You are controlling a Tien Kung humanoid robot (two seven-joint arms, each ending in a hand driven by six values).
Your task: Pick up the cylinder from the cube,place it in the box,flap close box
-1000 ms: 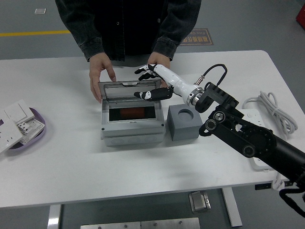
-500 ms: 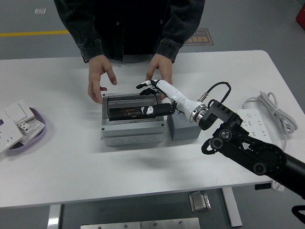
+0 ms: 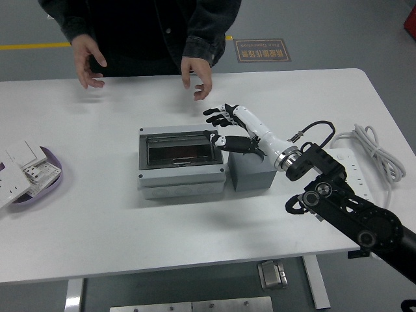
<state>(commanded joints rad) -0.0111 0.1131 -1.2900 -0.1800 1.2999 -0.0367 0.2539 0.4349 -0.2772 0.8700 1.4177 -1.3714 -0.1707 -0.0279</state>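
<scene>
At frame centre, the right hand [image 3: 229,129] is held open, fingers spread, nothing gripped, above the gray cube [image 3: 250,172] beside the closed junction box [image 3: 181,164].

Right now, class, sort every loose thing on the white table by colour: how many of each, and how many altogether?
Grey: 2, the grey plastic box with clear lid and the grey cube
White: 4, the white power strip with cable and the three white wall switches
Purple: 1, the purple tray
Total: 7
</scene>
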